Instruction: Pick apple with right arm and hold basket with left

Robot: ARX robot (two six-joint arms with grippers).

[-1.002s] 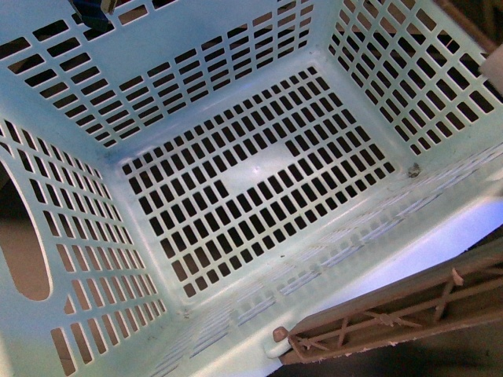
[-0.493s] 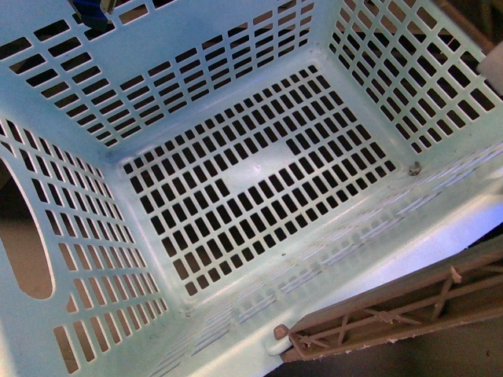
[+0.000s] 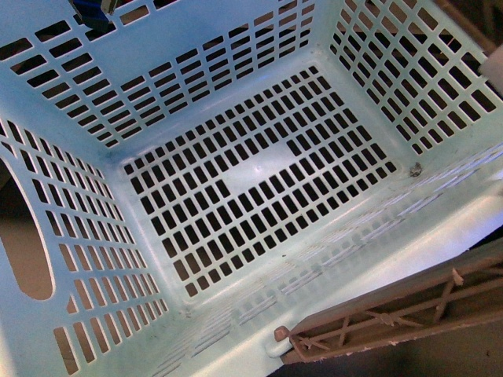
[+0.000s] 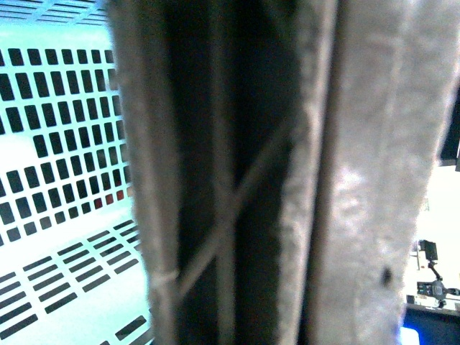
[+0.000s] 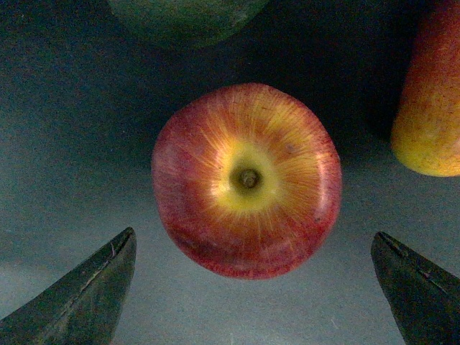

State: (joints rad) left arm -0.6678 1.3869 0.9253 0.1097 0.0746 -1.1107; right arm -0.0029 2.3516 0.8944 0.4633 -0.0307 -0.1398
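Observation:
The light-blue slotted basket (image 3: 259, 71) fills the front view, seen from above into its empty floor. Its brown ribbed handle (image 3: 393, 314) crosses the lower right corner. Very close and blurred, that handle (image 4: 237, 180) fills the left wrist view, with my left gripper shut on it; the fingers themselves do not show. The basket wall (image 4: 57, 144) lies beside it. In the right wrist view the red apple (image 5: 246, 180) with a yellow stem hollow rests on a dark surface. My right gripper (image 5: 255, 248) hangs open above it, one dark fingertip (image 5: 93, 287) on each side, not touching it.
A dark green fruit (image 5: 187, 18) lies just beyond the apple. A red-orange elongated fruit (image 5: 431, 100) lies to one side of it. A blue-and-dark object (image 3: 93, 12) shows at the basket's far rim.

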